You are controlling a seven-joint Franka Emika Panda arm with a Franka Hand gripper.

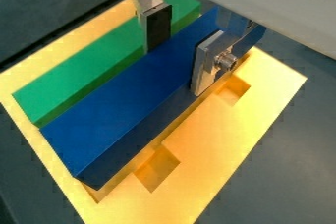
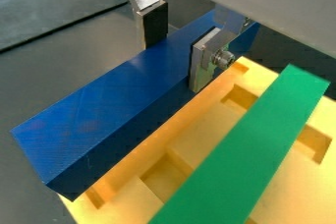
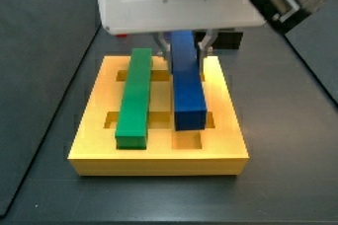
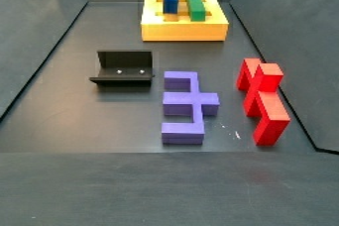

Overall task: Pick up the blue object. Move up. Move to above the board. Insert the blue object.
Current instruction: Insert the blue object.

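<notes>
The blue object (image 3: 189,86) is a long dark-blue bar lying lengthwise over the yellow board (image 3: 158,156), parallel to a green bar (image 3: 133,96) set in the neighbouring groove. It seems to ride slightly higher than the green bar. My gripper (image 1: 182,46) straddles the bar near its middle, and in both wrist views a finger presses each long side, so it is shut on the bar (image 2: 118,110). The white wrist body hides most of the gripper (image 3: 185,41) in a side view. The board (image 4: 185,30) stands at the far end of the floor.
The fixture (image 4: 122,68) stands mid-floor. A purple-blue E-shaped block (image 4: 189,106) lies beside it. One red piece sits to its right. Dark walls enclose the floor. Open square cut-outs (image 1: 157,169) show in the board beside the blue bar.
</notes>
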